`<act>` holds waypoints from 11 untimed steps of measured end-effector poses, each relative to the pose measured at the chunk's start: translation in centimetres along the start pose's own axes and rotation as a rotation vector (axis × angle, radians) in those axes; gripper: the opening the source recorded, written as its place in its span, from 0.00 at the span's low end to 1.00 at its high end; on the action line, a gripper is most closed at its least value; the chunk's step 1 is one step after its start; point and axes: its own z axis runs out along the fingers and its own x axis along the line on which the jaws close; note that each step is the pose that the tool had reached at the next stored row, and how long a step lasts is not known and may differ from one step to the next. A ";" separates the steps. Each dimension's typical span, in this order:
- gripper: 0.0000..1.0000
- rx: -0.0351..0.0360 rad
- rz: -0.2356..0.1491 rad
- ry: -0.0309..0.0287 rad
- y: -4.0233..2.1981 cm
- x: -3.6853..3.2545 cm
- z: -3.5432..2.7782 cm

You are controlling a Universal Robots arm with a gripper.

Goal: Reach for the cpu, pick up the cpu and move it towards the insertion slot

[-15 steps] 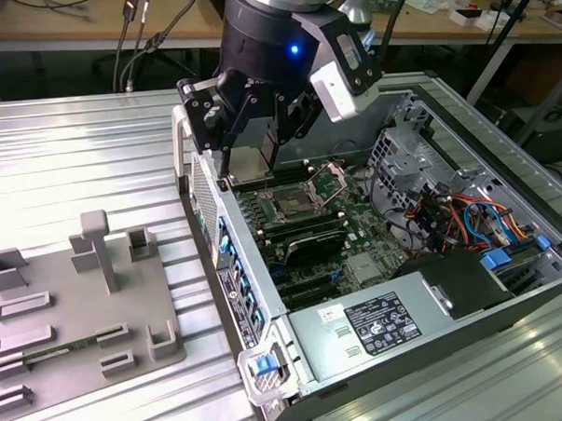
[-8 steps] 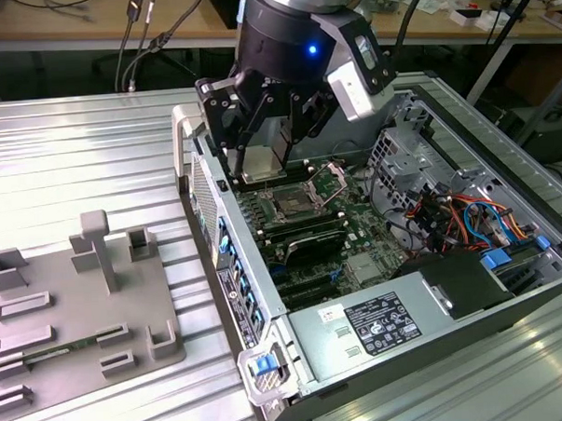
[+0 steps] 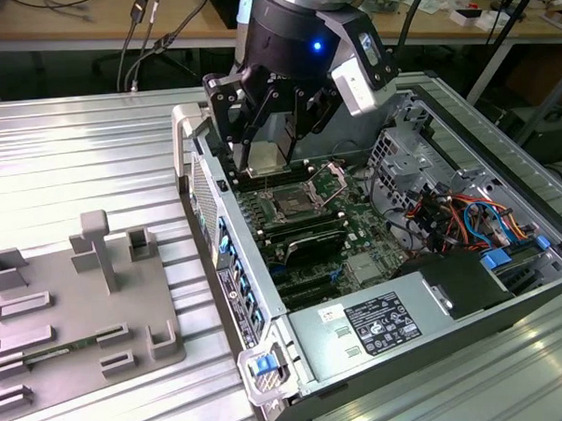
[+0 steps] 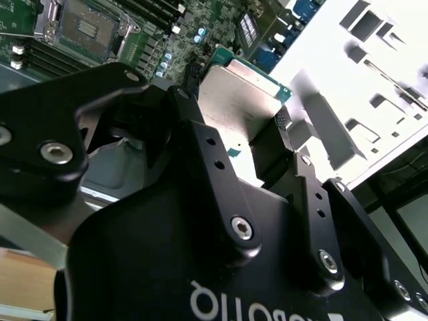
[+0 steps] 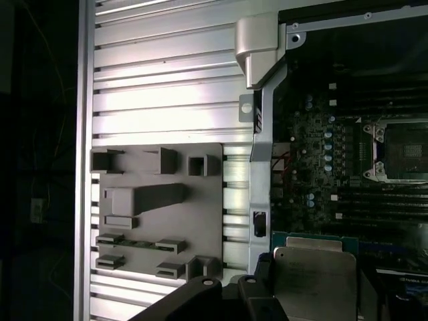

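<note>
Cpu point(image 4: 237, 100): clamped between closed gripper point(image 3: 264, 151) fingers, aloft over the open case, transport step; insertion slot point(image 3: 295, 207) near, needing square alignment.

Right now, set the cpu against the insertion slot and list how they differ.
The cpu hangs clamped in the gripper, above the motherboard; the insertion slot sits fixed on that board. The cpu shows a plain silvery plate with a thin green rim; the insertion slot is a shiny metal frame round a dark centre, empty. In the exterior view the cpu is held level, the slot lies flat. Both are square.
</note>
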 end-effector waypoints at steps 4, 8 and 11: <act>0.55 0.0012 0.007 -0.0002 0.45 -0.36 0.08; 0.55 0.0017 0.014 -0.0004 0.72 -0.62 0.13; 0.55 0.0016 0.018 -0.0005 0.81 -0.77 0.18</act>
